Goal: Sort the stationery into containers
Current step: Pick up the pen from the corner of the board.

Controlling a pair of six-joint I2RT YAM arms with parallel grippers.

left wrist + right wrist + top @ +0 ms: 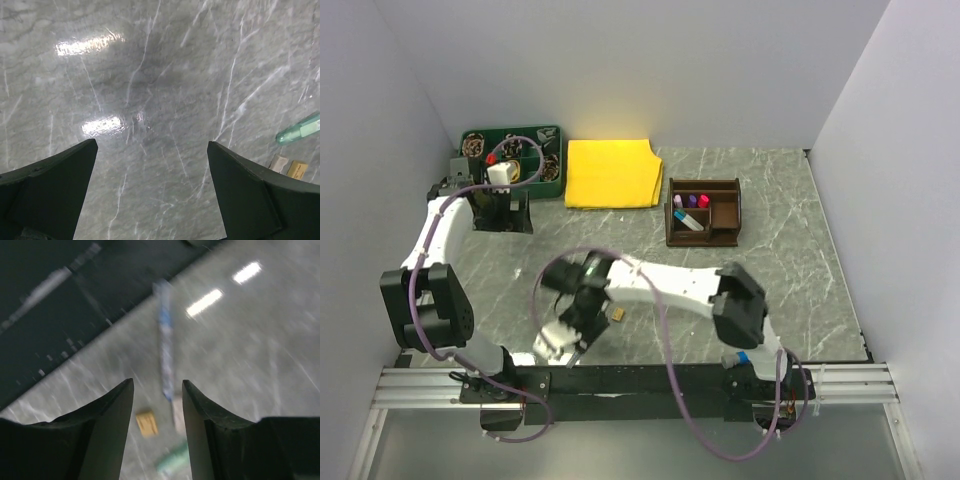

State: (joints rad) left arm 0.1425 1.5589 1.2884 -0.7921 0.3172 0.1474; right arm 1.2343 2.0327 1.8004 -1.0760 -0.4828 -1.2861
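1. We see a grey marbled surface (780,280) carrying everything, with both arms bolted at its near edge.
2. A flat yellow cloth (612,172) lies at the far side, between a green tray (548,192) of coiled items on its left and the organiser on its right.
3. The dark brown organiser (703,212) sits just right of the cloth. Pens with pink and purple caps (691,200) stand in its left part.
4. The left hand (152,145) hangs over bare marble near the green tray, its jaws spread wide and holding nothing.
5. The right hand (158,382) reaches across to the near left of the surface. Its view is blurred, but we see its jaws parted with nothing clamped between them.
6. A blue-and-white marker (165,342) lies on the surface just beyond the right hand's fingertips.
7. A green marker (300,131) lies close by.
8. A small tan block (146,423) and a paler block (177,412) lie side by side near these markers.
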